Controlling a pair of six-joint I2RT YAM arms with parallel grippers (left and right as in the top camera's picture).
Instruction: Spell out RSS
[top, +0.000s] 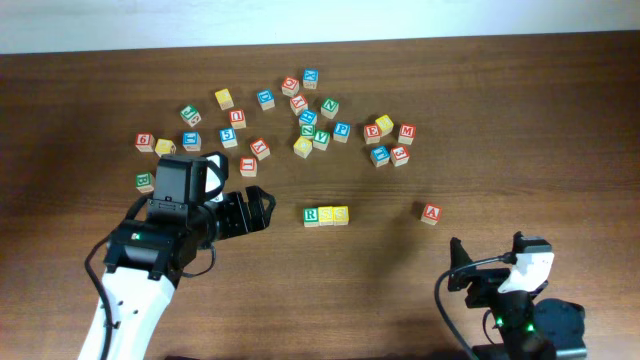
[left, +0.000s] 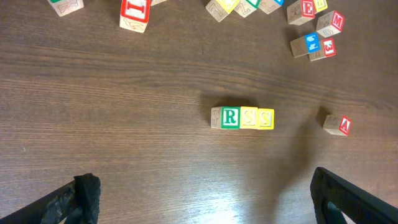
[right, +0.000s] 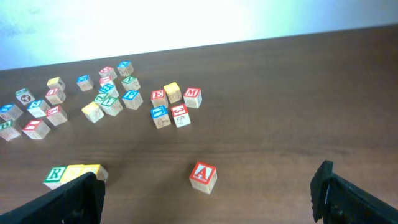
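Observation:
Three blocks stand side by side in a row at the table's middle: a green R block (top: 311, 215), a yellow S block (top: 326, 215) and a second yellow S block (top: 341, 214). The row also shows in the left wrist view (left: 230, 117) and partly in the right wrist view (right: 56, 175). My left gripper (top: 262, 208) is open and empty, to the left of the row and apart from it. My right gripper (top: 458, 262) is open and empty near the table's front right.
Several loose letter blocks lie scattered across the back of the table (top: 300, 105). A red A block (top: 430, 213) sits alone right of the row, also in the right wrist view (right: 203, 175). A red I block (left: 135, 12) lies at the back left.

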